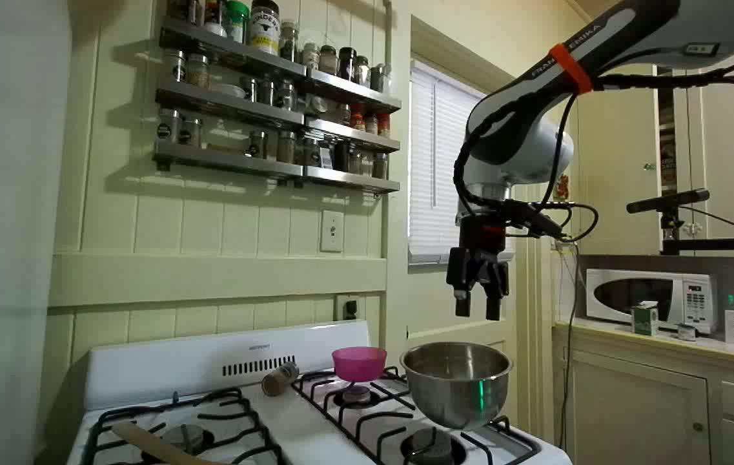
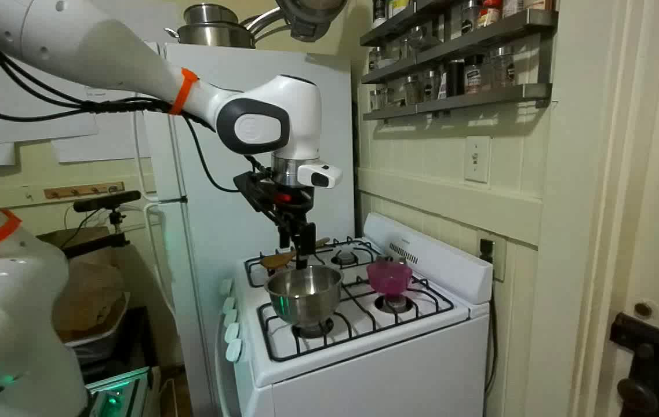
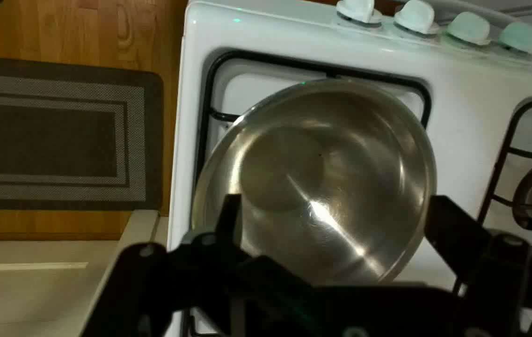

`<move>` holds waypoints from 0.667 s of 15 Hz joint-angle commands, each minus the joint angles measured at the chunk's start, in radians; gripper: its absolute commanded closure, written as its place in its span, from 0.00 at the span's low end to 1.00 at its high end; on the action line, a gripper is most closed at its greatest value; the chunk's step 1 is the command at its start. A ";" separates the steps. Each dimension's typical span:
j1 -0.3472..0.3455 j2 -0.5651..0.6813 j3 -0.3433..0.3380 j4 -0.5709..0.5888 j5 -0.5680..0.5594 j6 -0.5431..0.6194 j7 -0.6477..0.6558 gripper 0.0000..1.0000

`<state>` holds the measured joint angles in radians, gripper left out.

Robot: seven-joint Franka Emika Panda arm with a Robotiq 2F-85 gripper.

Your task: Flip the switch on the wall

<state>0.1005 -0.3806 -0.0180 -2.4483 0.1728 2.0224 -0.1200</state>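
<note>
Switch apart, pincer seemingly lower

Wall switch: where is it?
Right half of an exterior view: the wall switch is on the panelled wall, below the spice shelves, above the stove.

Your workplace, a kitchen
You see a white gas stove with black metal grates, a tall white refrigerator, a boxy white microwave, and grey metal shelves of small clear spice jars.
</note>
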 commanded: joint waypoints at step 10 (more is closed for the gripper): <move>-0.028 0.042 0.052 0.050 -0.049 0.144 0.076 0.00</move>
<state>0.0921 -0.3737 -0.0039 -2.4339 0.1671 2.0778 -0.1037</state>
